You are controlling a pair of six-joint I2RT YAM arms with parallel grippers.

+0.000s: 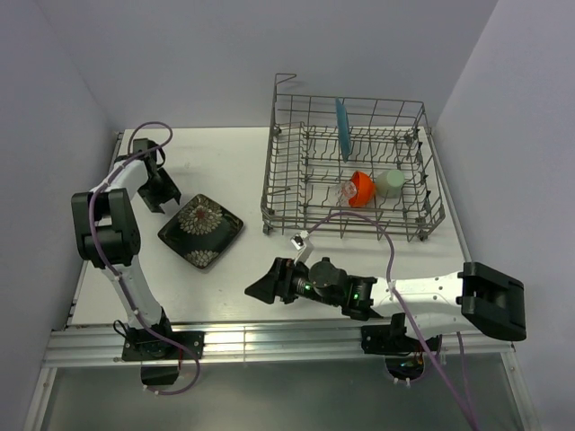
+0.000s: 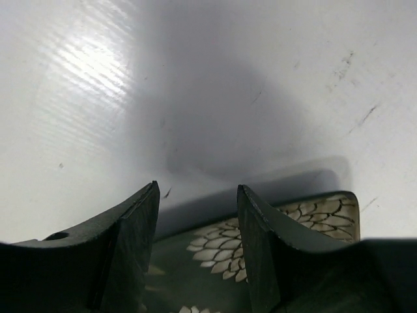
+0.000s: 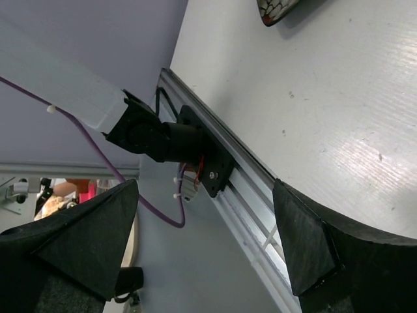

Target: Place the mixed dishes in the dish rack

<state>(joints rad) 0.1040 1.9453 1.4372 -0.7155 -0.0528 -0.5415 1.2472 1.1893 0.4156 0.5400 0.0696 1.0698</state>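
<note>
Left gripper (image 2: 197, 189): fingers parted, holding nothing, at the black square plate's (image 2: 212, 251) side.
Right gripper (image 3: 205, 184): wide apart, empty.

Left pincer (image 2: 198, 190) and right pincer (image 3: 205, 190) both gape.

**White worktop carries a plate and the rack**

The white worktop (image 1: 234, 162) has a metal rail (image 1: 269, 339) running along its near edge. Two things lie directly on it. The black square plate with white flowers (image 1: 200, 232) sits flat, left of centre, turned so that one corner points toward the near edge. The dish rack (image 1: 274, 189) stands at the back, right of centre, close to the plate. Close up, the left wrist view shows a few faint dark scuffs on the glossy surface.
</note>
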